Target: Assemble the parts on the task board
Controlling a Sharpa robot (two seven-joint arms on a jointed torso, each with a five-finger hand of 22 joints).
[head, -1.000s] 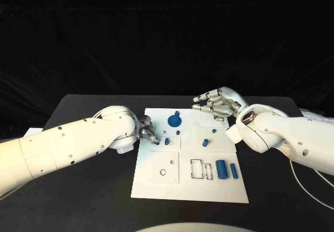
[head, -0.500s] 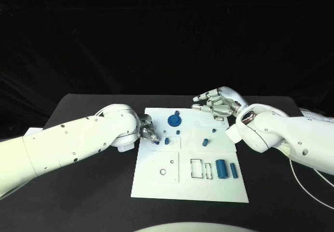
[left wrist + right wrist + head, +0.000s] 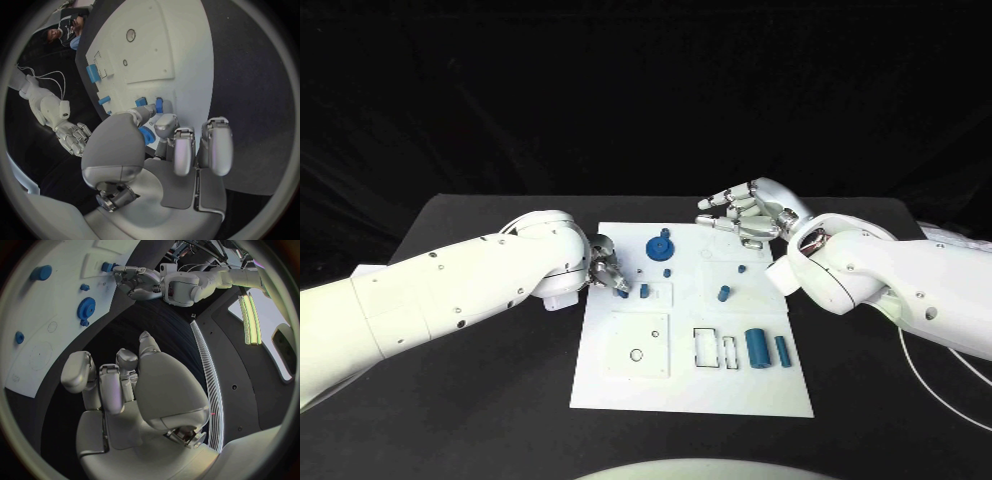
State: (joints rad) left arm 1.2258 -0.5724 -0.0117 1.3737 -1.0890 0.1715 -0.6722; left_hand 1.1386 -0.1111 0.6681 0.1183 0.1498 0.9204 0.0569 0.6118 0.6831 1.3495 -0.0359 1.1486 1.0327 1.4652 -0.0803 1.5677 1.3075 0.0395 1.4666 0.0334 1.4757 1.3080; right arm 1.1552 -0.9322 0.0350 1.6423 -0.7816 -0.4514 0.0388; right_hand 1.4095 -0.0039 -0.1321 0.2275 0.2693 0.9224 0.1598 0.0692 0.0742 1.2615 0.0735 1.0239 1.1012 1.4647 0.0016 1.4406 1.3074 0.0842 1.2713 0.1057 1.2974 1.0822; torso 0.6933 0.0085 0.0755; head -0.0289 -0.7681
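Observation:
The white task board (image 3: 646, 385) lies mid-table. My left hand (image 3: 604, 269) is at its left edge and pinches a small blue part (image 3: 146, 135) between thumb and fingers, just beside two short blue pegs (image 3: 159, 105) standing in the board. A blue gear (image 3: 661, 247) sits near the far edge, with small pegs (image 3: 724, 294) nearer the middle. Two blue cylinders (image 3: 757, 349) lie at the near right. My right hand (image 3: 750, 213) hovers over the board's far right corner, fingers loosely bent and holding nothing.
Rectangular slots (image 3: 711, 349) and a round hole (image 3: 636, 355) mark the board's near half. A white cable (image 3: 935, 385) trails across the black table at the right. A pale object (image 3: 365, 271) lies at the table's left edge.
My left arm has turned a little while its hand stays at the board's left edge with the blue part. The right hand has stayed in place.

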